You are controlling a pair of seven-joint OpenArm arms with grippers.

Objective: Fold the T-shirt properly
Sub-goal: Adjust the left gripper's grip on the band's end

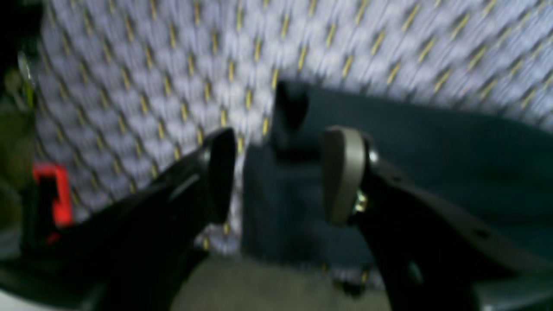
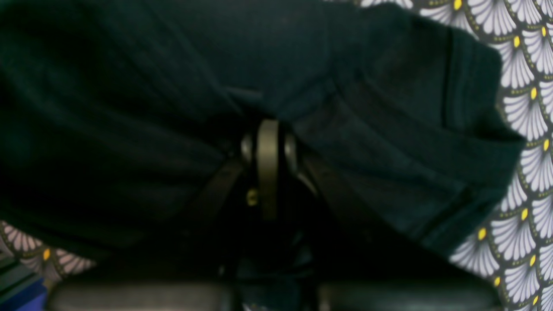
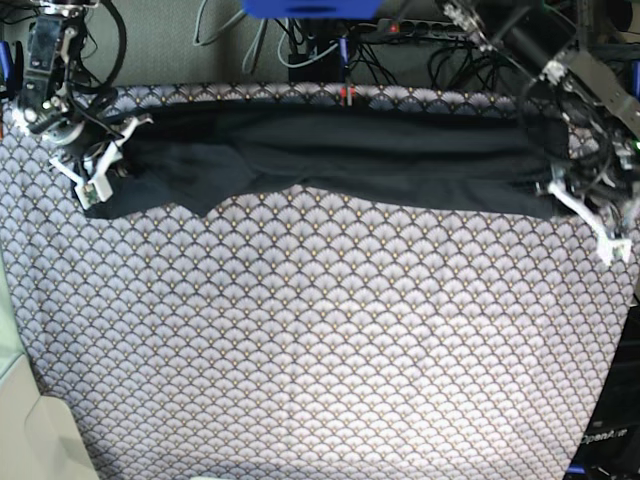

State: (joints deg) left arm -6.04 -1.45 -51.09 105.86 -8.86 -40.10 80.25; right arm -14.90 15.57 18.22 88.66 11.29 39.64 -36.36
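The dark T-shirt (image 3: pixel 330 150) lies as a long, bunched band across the far part of the table. My right gripper (image 3: pixel 95 175) is at its left end. In the right wrist view the fingers (image 2: pixel 268 142) are pressed together, shut on gathered cloth of the T-shirt (image 2: pixel 129 108), which drapes over them. My left gripper (image 3: pixel 585 210) is at the band's right end. In the blurred left wrist view the left gripper (image 1: pixel 276 172) is open, its jaws apart, with a strip of the T-shirt (image 1: pixel 432 164) lying between and beyond them.
A scallop-patterned tablecloth (image 3: pixel 320 340) covers the whole table. Cables and a power strip (image 3: pixel 420 30) run behind the far edge, beside a blue object (image 3: pixel 310 8). A red part (image 1: pixel 54 194) shows at the left in the left wrist view.
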